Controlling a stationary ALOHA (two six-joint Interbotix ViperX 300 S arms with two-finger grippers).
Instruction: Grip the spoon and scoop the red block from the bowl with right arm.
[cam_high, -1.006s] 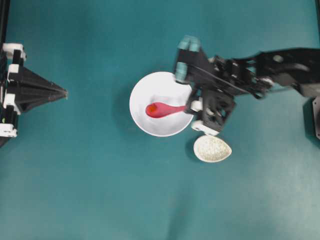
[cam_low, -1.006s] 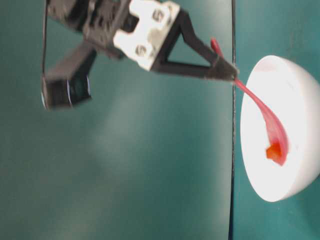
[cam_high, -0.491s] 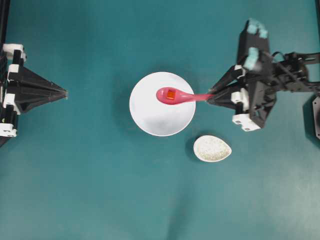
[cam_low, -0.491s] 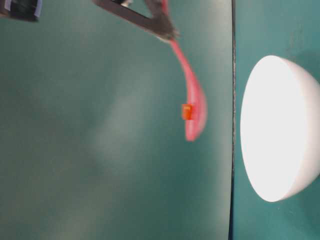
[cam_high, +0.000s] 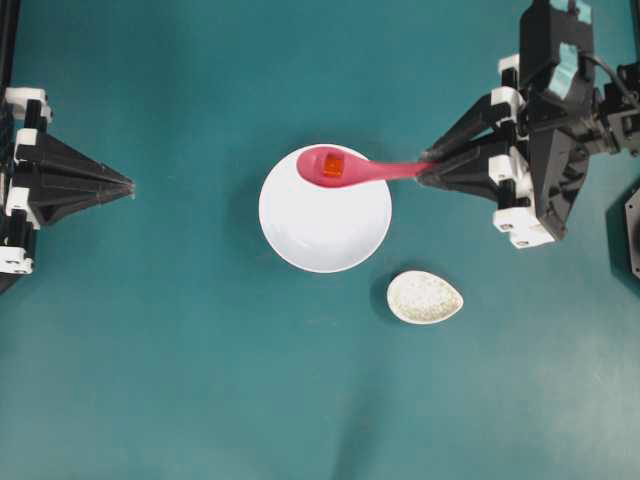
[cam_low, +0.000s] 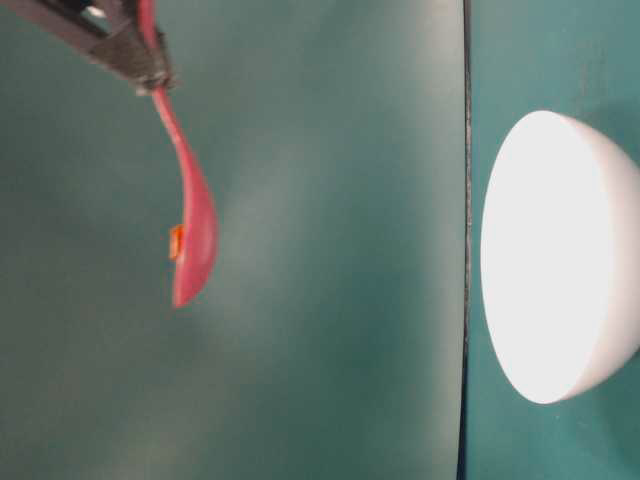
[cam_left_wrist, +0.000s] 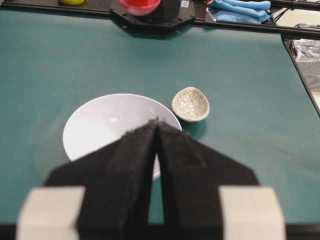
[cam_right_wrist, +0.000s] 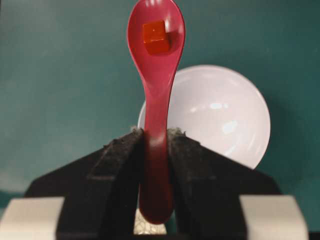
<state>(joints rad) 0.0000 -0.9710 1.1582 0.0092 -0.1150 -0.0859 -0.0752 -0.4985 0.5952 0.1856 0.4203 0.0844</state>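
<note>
Overhead exterior view: the red block (cam_high: 332, 164) sits in the deep end of the spoon (cam_high: 350, 168), whose scoop shows over the far rim of the bowl (cam_high: 325, 225). Seen from table level, the spoon (cam_low: 190, 215) hangs in the air well clear of the bowl (cam_low: 555, 255), the block (cam_low: 175, 242) a small orange speck in its hollow. From the right wrist camera, the right gripper (cam_right_wrist: 156, 145) has its fingers (cam_right_wrist: 117, 155) clamped on the spoon's short handle, the cube (cam_right_wrist: 156, 36) lying in the scoop beyond them and the bowl (cam_right_wrist: 225, 115) below. A small speckled dish (cam_high: 425, 297) rests on the teal table (cam_high: 180, 380) just beside the bowl. Well apart from the bowl, the left gripper (cam_high: 128, 185) hangs with its fingers (cam_left_wrist: 135, 155) pressed together, holding nothing.
</note>
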